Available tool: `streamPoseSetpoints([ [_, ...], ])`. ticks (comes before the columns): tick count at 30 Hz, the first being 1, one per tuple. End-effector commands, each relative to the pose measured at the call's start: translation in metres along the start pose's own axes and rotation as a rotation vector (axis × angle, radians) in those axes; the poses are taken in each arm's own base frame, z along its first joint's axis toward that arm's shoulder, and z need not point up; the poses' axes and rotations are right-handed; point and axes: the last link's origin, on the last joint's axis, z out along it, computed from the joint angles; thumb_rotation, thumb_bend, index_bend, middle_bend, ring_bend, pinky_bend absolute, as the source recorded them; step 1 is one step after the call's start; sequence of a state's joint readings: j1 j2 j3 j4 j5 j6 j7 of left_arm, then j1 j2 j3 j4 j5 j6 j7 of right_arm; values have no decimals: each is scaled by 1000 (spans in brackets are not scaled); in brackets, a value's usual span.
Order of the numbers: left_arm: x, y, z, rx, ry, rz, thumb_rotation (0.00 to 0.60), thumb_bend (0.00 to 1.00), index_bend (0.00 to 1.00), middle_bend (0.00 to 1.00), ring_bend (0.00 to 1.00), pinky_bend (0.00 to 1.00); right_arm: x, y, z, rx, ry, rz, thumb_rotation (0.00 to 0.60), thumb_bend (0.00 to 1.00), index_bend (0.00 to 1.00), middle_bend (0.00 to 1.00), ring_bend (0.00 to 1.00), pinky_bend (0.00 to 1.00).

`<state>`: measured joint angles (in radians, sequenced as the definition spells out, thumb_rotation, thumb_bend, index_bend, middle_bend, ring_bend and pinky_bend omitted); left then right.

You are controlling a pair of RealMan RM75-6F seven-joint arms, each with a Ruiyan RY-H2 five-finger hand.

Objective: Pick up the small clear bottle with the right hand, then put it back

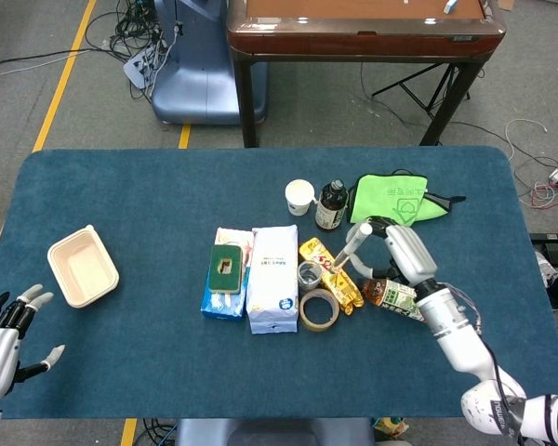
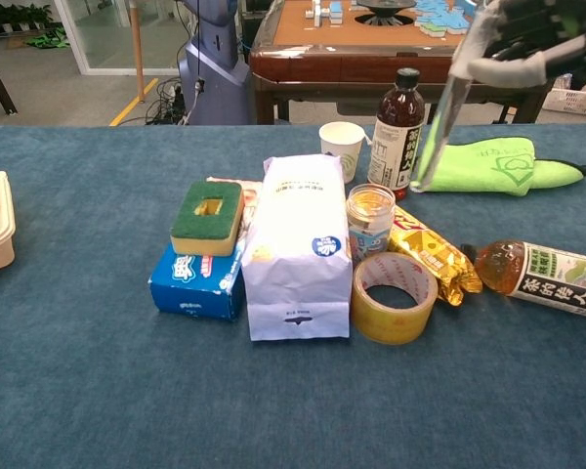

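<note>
A: What is around the right robot hand (image 1: 400, 253)?

B: It grasps the small clear bottle (image 2: 447, 109), a thin tube shape, tilted in the air above the green cloth (image 2: 488, 164) and beside the dark bottle (image 2: 394, 125).

A: And under it?

B: A glass jar (image 2: 370, 219) stands open between the white bag (image 2: 294, 246) and a golden snack pack (image 2: 432, 254). A tape roll (image 2: 395, 297) lies in front, and a tea bottle (image 2: 542, 277) lies flat on the blue tabletop (image 2: 98, 371).

A: The left robot hand (image 1: 5, 333)?

B: It is released, fingers apart, near a beige tray (image 1: 82, 268).
</note>
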<state>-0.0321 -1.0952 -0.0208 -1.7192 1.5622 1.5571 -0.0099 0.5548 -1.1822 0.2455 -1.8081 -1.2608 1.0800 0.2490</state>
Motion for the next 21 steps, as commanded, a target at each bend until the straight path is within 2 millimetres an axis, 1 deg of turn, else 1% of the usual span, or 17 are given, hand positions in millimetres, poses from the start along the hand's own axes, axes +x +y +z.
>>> streamPoseSetpoints([
  [1, 0, 1, 0, -2, 0, 0, 600, 229, 174, 94, 159, 4, 13, 10, -11, -15, 30, -115, 600, 518, 550, 401, 261, 215],
  [5, 0, 2, 0, -5, -2, -1, 600, 229, 173, 94, 159, 5, 20, 20, -19, -40, 75, -235, 600, 519, 550, 401, 262, 215],
  [8, -1, 3, 0, -4, -4, 0, 600, 230, 173, 94, 159, 4, 22, 26, -22, -58, 89, -265, 600, 519, 550, 401, 269, 215],
  [10, -1, 3, 0, -4, -5, 1, 600, 230, 173, 94, 159, 4, 20, 27, -23, -68, 81, -220, 600, 519, 550, 401, 272, 215],
  [15, -2, 4, 0, -4, -10, 1, 600, 229, 173, 94, 159, 5, 12, 29, -29, -102, -21, 41, 600, 519, 550, 406, 285, 215],
  [16, -2, 4, 0, -4, -11, 2, 600, 229, 173, 94, 159, 5, 12, 30, -30, -105, -34, 63, 600, 519, 550, 407, 285, 215],
  [19, -3, 4, 1, -3, -15, 3, 600, 229, 173, 93, 159, 5, 12, 39, -34, -105, -48, 58, 600, 519, 550, 408, 285, 215],
  [21, -3, 5, 1, -4, -16, 3, 600, 229, 173, 94, 159, 5, 13, 46, -37, -102, -39, -5, 600, 519, 550, 409, 285, 215],
])
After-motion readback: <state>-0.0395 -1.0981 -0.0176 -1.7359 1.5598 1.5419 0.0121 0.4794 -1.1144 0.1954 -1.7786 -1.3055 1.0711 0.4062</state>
